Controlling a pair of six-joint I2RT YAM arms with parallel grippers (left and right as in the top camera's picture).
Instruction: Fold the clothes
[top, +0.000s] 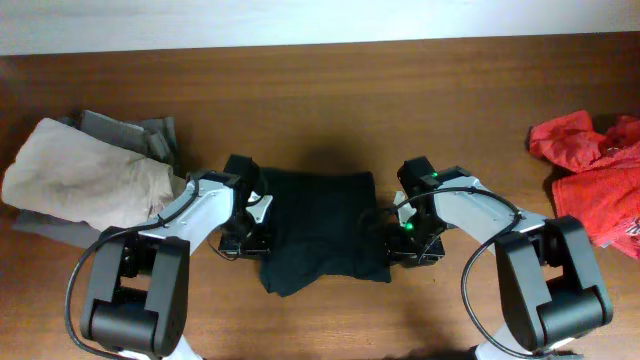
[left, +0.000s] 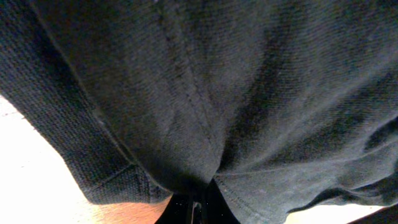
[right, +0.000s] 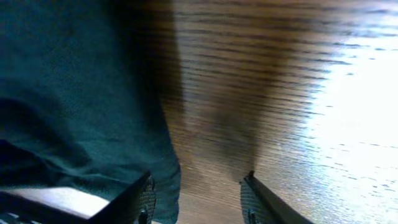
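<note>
A dark green-black garment (top: 318, 230) lies partly folded on the wooden table in the middle of the overhead view. My left gripper (top: 250, 228) is at its left edge, shut on a pinch of the dark cloth (left: 205, 112), which fills the left wrist view. My right gripper (top: 405, 240) is at the garment's right edge, open, its fingers (right: 198, 198) spread just above bare wood with the cloth edge (right: 81, 112) by the left finger.
A pile of beige and grey clothes (top: 85, 175) lies at the far left. A red garment (top: 595, 170) lies at the far right. The table's far edge runs along the top of the overhead view.
</note>
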